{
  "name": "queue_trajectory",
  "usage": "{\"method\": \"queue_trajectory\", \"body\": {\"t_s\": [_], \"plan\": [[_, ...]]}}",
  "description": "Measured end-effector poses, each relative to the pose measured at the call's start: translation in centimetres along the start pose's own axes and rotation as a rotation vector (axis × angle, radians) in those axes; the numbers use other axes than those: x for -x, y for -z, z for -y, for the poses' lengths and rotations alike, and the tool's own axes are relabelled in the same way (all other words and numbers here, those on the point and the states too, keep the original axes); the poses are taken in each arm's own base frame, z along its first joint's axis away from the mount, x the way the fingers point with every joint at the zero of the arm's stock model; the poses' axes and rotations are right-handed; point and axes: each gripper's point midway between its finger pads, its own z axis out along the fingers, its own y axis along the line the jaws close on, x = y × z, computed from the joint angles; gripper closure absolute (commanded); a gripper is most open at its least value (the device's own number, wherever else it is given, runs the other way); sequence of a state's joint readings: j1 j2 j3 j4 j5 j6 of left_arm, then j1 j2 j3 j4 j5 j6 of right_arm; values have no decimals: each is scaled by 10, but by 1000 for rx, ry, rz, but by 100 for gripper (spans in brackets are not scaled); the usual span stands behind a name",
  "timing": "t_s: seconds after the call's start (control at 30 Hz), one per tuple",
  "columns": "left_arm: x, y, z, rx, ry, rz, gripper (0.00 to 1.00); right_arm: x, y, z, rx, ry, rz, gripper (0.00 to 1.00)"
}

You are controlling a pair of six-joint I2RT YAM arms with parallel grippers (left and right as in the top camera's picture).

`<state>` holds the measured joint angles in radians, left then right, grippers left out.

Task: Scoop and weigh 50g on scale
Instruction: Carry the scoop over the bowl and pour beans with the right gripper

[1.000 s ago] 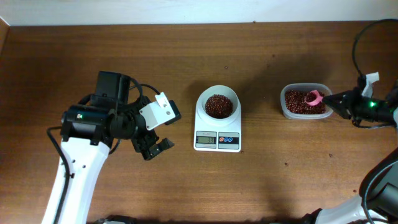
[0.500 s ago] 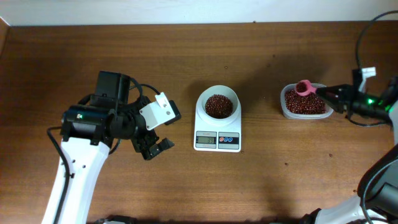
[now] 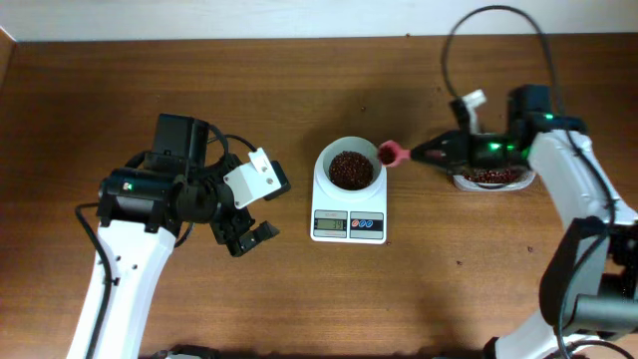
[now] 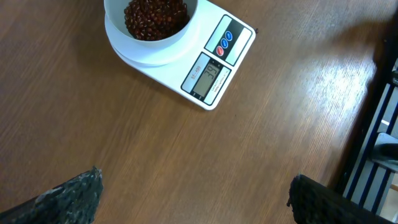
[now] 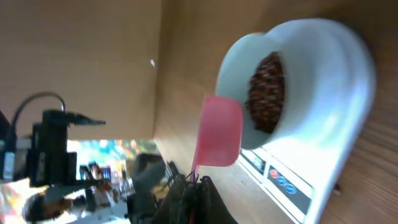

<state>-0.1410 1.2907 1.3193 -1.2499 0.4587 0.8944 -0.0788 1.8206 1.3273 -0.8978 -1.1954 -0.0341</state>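
Note:
The white scale [image 3: 349,221] stands mid-table, and its round bowl [image 3: 349,168] holds red beans. A pink scoop [image 3: 392,153] hangs just off the bowl's right rim, its handle pinched in my right gripper [image 3: 421,155], which is shut on it. In the right wrist view the scoop [image 5: 219,130] sits against the bowl [image 5: 311,56], with my right gripper [image 5: 196,185] below it. The scoop carries beans. My left gripper [image 3: 249,235] rests open and holding nothing, left of the scale. In its own view my left gripper [image 4: 196,199] is above bare wood, short of the scale [image 4: 214,68].
A clear tub of red beans [image 3: 490,178] sits right of the scale, partly covered by my right arm [image 3: 558,170]. A black cable [image 3: 488,30] loops above the right arm. The table's back edge meets a white wall.
My right arm has swung left, lifting the pink scoop out of the bean tub and carrying it to the right rim of the scale's bowl. The left arm has not moved.

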Motion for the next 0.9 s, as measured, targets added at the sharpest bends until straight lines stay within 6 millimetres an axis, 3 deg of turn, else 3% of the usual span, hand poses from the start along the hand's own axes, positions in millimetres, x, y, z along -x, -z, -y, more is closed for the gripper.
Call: {"method": "queue_trajectory", "body": {"t_s": [0.17,0.47,0.7,0.9], "plan": [[0,0,0,0,0,0,1,-5,-30,-10,-7,97,-56,96],[0,0,0,0,0,0,1,-8,-60,19,-265,318,-119,96],[0,0,0,0,0,0,1,-2,-70,17,-435,466,-141,96],[0,0,0,0,0,0,1,-2,-68,0,-607,604,-127,96]]}}
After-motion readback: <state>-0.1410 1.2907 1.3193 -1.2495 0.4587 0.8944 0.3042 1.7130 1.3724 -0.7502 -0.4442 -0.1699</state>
